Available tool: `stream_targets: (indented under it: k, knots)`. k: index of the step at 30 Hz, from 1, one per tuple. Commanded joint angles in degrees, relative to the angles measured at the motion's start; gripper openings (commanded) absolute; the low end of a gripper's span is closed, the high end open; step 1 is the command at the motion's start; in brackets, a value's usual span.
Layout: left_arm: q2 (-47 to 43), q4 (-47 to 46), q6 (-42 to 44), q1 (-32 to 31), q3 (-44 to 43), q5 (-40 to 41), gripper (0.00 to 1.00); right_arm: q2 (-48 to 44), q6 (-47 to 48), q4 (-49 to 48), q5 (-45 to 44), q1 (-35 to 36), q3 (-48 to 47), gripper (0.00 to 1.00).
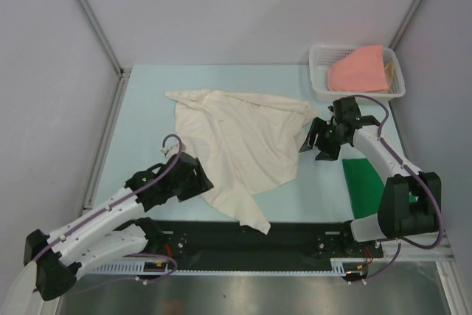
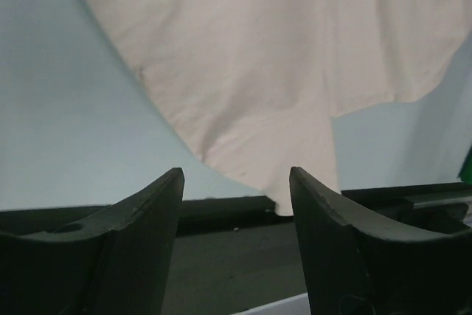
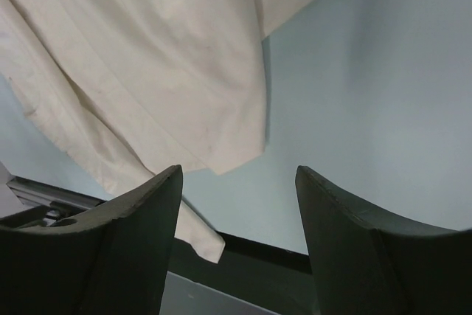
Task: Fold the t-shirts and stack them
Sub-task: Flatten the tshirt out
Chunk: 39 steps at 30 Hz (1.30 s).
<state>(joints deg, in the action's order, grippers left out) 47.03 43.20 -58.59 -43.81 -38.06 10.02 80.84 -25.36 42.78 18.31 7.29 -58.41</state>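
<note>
left fingers (image 2: 140, 234): spread wide, holding nothing, at the cream shirt's near left edge
cream shirt (image 1: 236, 138): rumpled, spread out mid worktop (image 1: 147, 101), one corner past the near edge
right fingers (image 3: 346, 234): spread wide, holding nothing, just beside the cream shirt's right edge
pink shirt (image 1: 358, 68): in the basket (image 1: 318, 60), far right corner
green shirt (image 1: 365, 182): flat, near right, partly hidden by the right arm

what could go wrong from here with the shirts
1. The cream shirt lies rumpled, one corner over the black rail at the near edge; a pull could drag it off.
2. The green shirt lies close beside the right arm; a sweep of that arm might snag it.
3. Both sets of jaws are open and empty, so a grasp may catch only one layer.
</note>
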Motion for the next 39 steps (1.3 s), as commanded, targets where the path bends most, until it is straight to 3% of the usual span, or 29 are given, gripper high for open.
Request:
stream_targets:
  k: [1, 4, 7, 11, 15, 20, 26, 27, 28, 29, 32, 34, 37, 38, 39]
  knots:
    - [2.01, -0.57, -14.62, -3.11, 4.38, -2.02, 0.65, 1.94, 0.58, -2.35, 2.79, -0.08, -1.61, 0.69]
    - [2.46, -4.96, -18.75, -3.39, 9.75, -4.30, 0.52, 3.18, 0.58, -2.97, 3.14, -0.17, -2.06, 0.69]
    - [3.68, -10.75, -20.60, -3.39, 13.89, -5.62, 0.46, 3.54, 0.76, -3.32, 2.88, -0.26, -2.23, 0.70]
    - [7.37, -16.21, -20.69, -3.12, 15.74, -6.50, 0.47, 3.80, 1.63, -3.41, 2.79, -0.43, -1.88, 0.69]
    - [10.19, -15.69, -19.46, -2.86, 13.73, -5.02, 0.52, 4.33, 1.98, -3.41, 2.96, -0.61, -1.00, 0.69]
    - [11.50, -15.25, -19.63, -2.33, 13.45, -5.09, 0.52, 4.50, 2.69, -3.41, 2.96, -0.70, -1.09, 0.69]
    - [12.56, -17.27, -20.78, -0.31, 16.96, -7.21, 0.20, 5.73, 2.69, -3.32, 2.61, -1.14, -2.05, 0.69]
    - [12.56, -18.06, -20.69, 0.91, 17.84, -7.21, 0.07, 6.00, 2.60, -3.41, 2.61, -1.22, -2.23, 0.69]
    - [12.48, -18.59, -20.34, 1.70, 17.94, -7.03, 0.01, 6.52, 2.51, -3.15, 2.61, -1.22, -2.23, 0.70]
    - [12.56, -18.85, -18.77, 2.41, 17.85, -6.69, 0.00, 6.79, 2.34, -3.06, 2.35, -1.22, -2.58, 0.69]
    - [12.30, -13.52, -10.96, 5.67, 11.99, -1.17, 0.00, 7.93, 2.07, -2.27, 1.12, -1.31, -3.11, 0.68]
    - [12.04, -4.67, -3.60, 6.28, 2.24, 8.06, 0.00, 9.15, 2.16, -1.65, -0.02, -1.58, -3.81, 0.67]
    - [12.47, 3.44, 2.92, 8.04, -8.58, 16.49, 0.00, 10.56, 1.81, -2.87, -0.46, -1.75, -4.16, 0.56]
    - [12.30, 4.69, 3.82, 9.35, -10.35, 17.74, 0.00, 12.22, 1.46, -3.32, -0.64, -1.93, -4.34, 0.47]
    - [12.21, 5.66, 4.44, 10.06, -12.63, 18.71, 0.00, 13.20, 1.20, -4.02, -0.73, -1.93, -5.12, 0.46]
